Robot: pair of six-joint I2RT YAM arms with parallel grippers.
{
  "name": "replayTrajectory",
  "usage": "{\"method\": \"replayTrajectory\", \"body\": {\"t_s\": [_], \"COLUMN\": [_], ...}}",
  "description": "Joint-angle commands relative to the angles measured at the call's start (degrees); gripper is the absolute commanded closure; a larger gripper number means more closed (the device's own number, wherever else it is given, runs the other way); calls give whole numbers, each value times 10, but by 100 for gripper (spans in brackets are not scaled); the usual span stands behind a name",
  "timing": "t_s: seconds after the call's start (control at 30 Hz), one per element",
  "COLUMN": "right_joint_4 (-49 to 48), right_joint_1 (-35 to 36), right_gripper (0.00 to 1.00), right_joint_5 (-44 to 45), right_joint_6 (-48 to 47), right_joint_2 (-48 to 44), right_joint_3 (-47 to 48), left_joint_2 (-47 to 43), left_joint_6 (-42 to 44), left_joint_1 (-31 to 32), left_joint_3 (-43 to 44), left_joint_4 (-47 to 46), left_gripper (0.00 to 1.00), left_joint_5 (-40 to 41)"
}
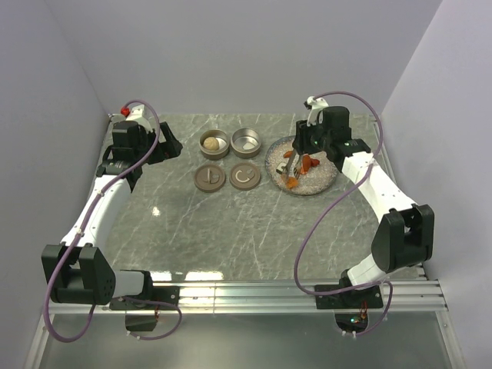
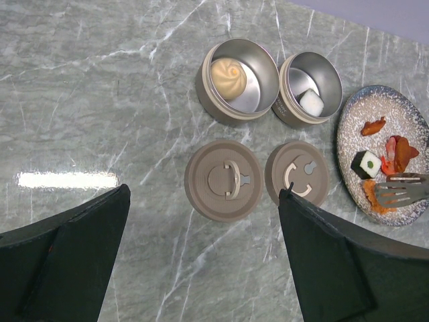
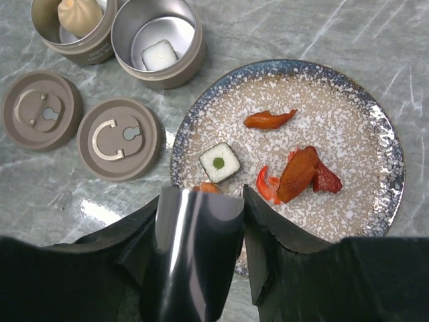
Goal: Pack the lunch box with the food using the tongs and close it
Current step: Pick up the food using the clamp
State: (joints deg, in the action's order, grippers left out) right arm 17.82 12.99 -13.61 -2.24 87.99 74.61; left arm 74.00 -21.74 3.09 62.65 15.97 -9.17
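Note:
The lunch box is two round metal tins, both uncovered. The left tin (image 2: pixel 213 94) holds the beige ball (image 2: pixel 228 70); the right tin (image 3: pixel 191 54) holds a white block (image 3: pixel 159 55). Their two brown lids (image 2: pixel 223 179) (image 2: pixel 299 172) lie flat in front of them. On the speckled plate (image 3: pixel 382 134) lie a dark-edged white block (image 3: pixel 219 162) and orange-red bits (image 3: pixel 298 174). My right gripper (image 3: pixel 201 208) is shut on the tongs (image 3: pixel 194 248), whose tip (image 2: pixel 401 191) hangs over an orange bit at the plate's near edge. My left gripper (image 2: pixel 204 201) stands open, holding nothing, near the lids.
Grey marble tabletop (image 1: pixel 231 223) with walls at the back and on both sides. A bright light glare (image 2: pixel 67 180) lies on the table left of the lids. The left arm (image 1: pixel 100 200) stretches along the left side.

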Motion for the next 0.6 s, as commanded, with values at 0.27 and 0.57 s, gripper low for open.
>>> {"method": "replayTrajectory", "body": {"t_s": [0.27, 0.57], "right_joint_4": [2, 9], "right_joint_1": [11, 22], "right_gripper": [53, 69], "right_joint_5": [-11, 19], "right_joint_6": [-11, -10], "right_joint_2": [-30, -40], "right_joint_3": [-28, -4], "left_joint_2": [-17, -19], "left_joint_6": [5, 5], "left_joint_1": [2, 2], "left_joint_3": [12, 8], "left_joint_4": [-13, -14], "left_gripper": [1, 0], "left_joint_5": [-3, -3]}}
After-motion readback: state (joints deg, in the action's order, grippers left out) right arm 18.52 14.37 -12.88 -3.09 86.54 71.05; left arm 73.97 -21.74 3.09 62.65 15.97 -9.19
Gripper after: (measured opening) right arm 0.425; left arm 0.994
